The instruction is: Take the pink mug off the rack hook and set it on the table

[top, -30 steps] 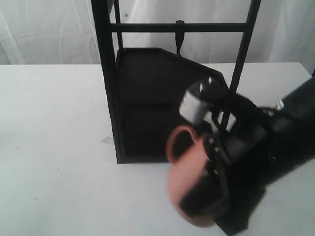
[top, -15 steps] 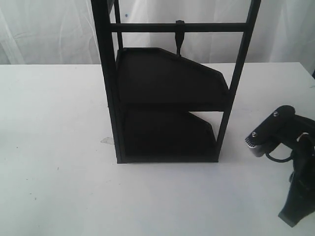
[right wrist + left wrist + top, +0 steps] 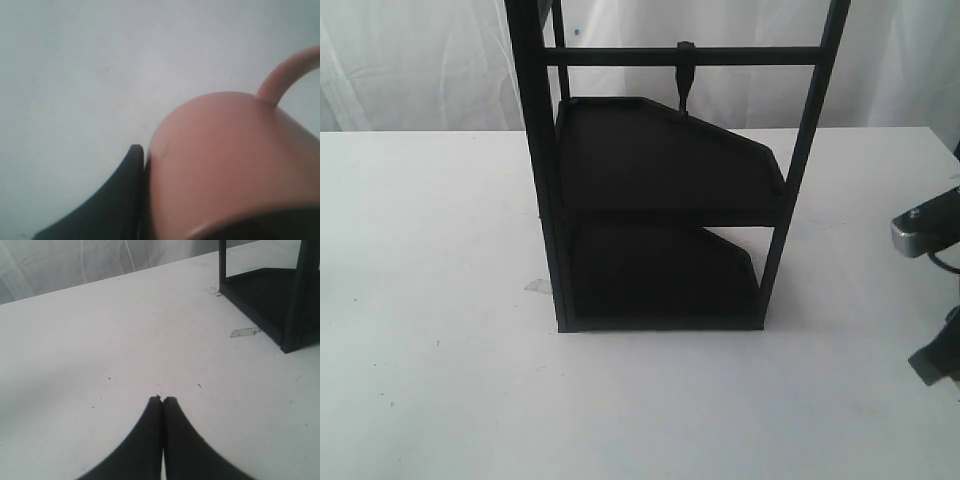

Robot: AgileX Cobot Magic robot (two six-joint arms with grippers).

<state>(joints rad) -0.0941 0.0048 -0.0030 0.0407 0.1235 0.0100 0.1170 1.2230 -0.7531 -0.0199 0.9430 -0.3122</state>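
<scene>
So the mug (image 3: 225,160) is off the hook (image 3: 685,80) and in my right end effector (image 3: 145,170). In the right wrist view, one black finger (image 3: 127,175) is pressed flat against its outer wall. The other finger is hidden, but it looks clamped on the mug to me. The handle (image 3: 287,72) loops out on the side away from that finger, with plain white desk (image 3: 420,300) behind it all. I can't tell whether the bottom is touching the desk.

From the exterior view you don't see the mug at all. Only a bit of my right arm (image 3: 930,225) pokes in at the right edge, well clear of the rack (image 3: 545,200). The hook hangs bare from the crossbar (image 3: 620,56).

My left end effector (image 3: 162,400) has its fingers together, holding nothing, well above the desk. The rack's foot and a scrap of tape (image 3: 245,332) are off to one side.
</scene>
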